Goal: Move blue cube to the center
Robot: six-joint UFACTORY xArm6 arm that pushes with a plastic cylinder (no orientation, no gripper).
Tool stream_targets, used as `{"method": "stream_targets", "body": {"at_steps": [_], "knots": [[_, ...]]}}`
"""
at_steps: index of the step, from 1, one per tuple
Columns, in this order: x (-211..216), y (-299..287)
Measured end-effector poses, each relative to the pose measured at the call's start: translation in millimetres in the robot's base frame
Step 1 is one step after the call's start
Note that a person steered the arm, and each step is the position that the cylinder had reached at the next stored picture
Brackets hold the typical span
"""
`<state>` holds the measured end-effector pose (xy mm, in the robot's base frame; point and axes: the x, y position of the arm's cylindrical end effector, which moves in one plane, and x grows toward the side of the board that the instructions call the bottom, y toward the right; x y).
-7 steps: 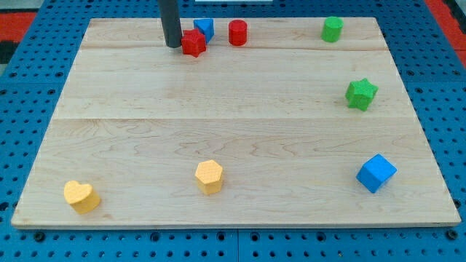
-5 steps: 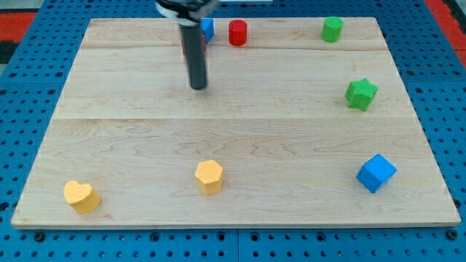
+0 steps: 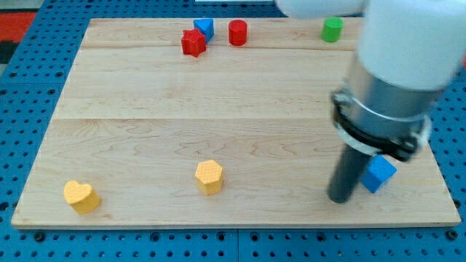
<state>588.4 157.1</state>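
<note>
Blue cube [image 3: 378,173] sits at the bench's [image 3: 145,131] four o'clock corner, the tip [image 3: 339,199] just beside it at its eight o'clock. There is no pincer, only a rod. A push from this side would likely drive the cube off the bench edge rather than toward the centre.

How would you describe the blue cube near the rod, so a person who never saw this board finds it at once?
Start at the wooden board's corner at the view's bottom right. The blue cube sits there, just right of my tip, partly hidden by the arm. The other blue block is at the view's top, beside a red star.
</note>
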Motion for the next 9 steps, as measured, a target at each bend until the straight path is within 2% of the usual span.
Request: {"method": "stream_targets", "body": {"at_steps": [1, 2, 4, 5, 6, 7, 8, 9], "knots": [[1.9, 63.2], [1.1, 84.1], [-5.1, 1.8], [-17.2, 6.2], [12.8, 6.5], [16.8, 34.6], [-10.3, 69.6], [-23.7, 56.6]]}}
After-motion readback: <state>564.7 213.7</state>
